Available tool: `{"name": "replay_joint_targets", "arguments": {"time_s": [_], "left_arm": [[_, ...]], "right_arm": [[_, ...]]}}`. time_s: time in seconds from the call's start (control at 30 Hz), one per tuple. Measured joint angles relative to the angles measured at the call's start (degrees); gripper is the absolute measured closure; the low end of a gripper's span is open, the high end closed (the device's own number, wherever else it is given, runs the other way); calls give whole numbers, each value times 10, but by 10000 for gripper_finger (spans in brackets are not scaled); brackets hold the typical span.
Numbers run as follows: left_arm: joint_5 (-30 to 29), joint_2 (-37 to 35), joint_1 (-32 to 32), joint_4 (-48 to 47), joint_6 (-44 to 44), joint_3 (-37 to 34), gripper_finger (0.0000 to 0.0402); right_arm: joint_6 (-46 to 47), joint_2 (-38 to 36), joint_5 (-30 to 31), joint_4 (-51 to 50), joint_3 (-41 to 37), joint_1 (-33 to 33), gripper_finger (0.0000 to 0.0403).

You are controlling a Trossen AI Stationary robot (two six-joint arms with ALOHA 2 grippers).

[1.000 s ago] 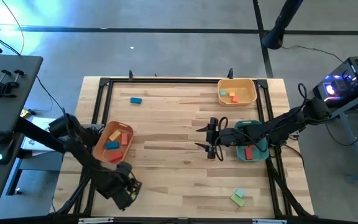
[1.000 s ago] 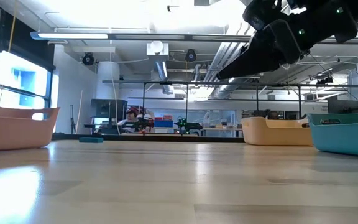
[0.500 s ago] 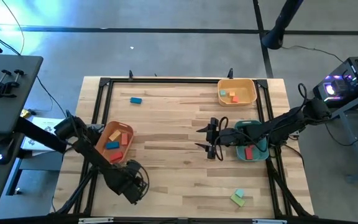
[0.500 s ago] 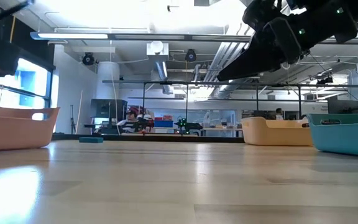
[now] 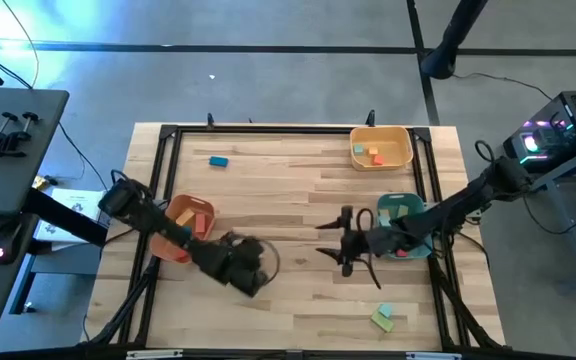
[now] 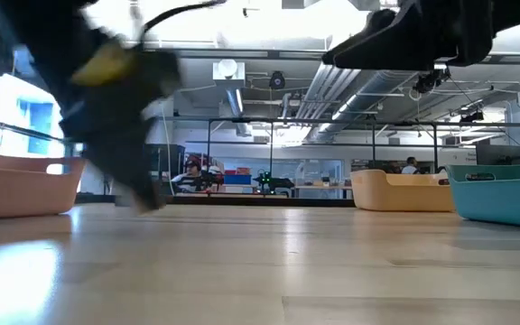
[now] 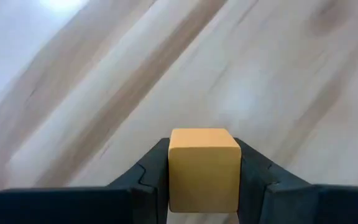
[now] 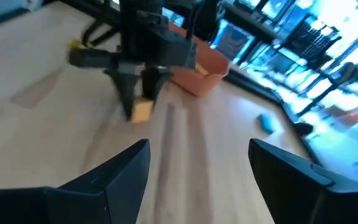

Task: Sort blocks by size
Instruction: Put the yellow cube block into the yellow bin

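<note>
Pale slatted wood worktop (image 5: 288,290), framed by a black rail, fills your view under workshop lights. Your left hand (image 7: 204,180) is clamped on a small yellow-orange wooden cube (image 7: 204,167), carried above bare boards near the worktop's middle, just beside the orange plastic bin (image 5: 180,229) that already holds red, blue and orange blocks. Your right hand (image 5: 340,238) hangs with its fingers spread wide and nothing between them, next to the teal plastic bin (image 5: 404,222).

Judging by the grip, only the cube's side faces are pinched, so a fast swing could twist it loose and drop it on the boards. Both hands are near each other over the centre; a careless crossing could bring the arms together.

Farther out, a yellow plastic bin (image 5: 381,147) with three blocks sits at the far edge, a lone blue block (image 5: 219,160) lies well apart near the far rail, and a light green block and a teal block (image 5: 382,317) wait near the front edge.
</note>
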Motion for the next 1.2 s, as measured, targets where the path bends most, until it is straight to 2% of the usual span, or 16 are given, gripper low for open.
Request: {"name": "replay_joint_targets", "arguments": {"time_s": [0.1,0.17,0.23,0.3,0.43,0.57,0.7,0.77,0.83,0.93,1.07,1.2], "left_arm": [[-1,-2,49,138,141,1,303],[13,-1,86,240,237,1,303],[50,0,121,349,324,1,303],[105,0,146,436,386,1,303],[174,0,180,526,444,2,303],[241,0,211,625,468,-11,303],[306,-1,247,860,443,-107,303],[312,0,261,974,414,-158,303],[308,6,268,1078,397,-200,303],[310,21,268,1186,393,-227,303],[322,42,260,1218,392,-218,303],[325,61,253,1217,395,-200,303]], "right_arm": [[-33,0,30,7,0,21,133],[-55,0,2,14,0,25,133],[-94,0,-34,5,3,30,133],[-144,0,-41,-23,13,42,133],[-227,0,63,-75,46,81,133],[-290,0,179,-107,68,111,133],[-297,0,273,-109,73,128,133],[-296,0,297,-111,73,135,133],[-306,0,295,-105,73,137,133],[-328,3,257,-70,73,120,133],[-375,25,243,29,72,84,133],[-430,42,174,67,72,60,133]]}}
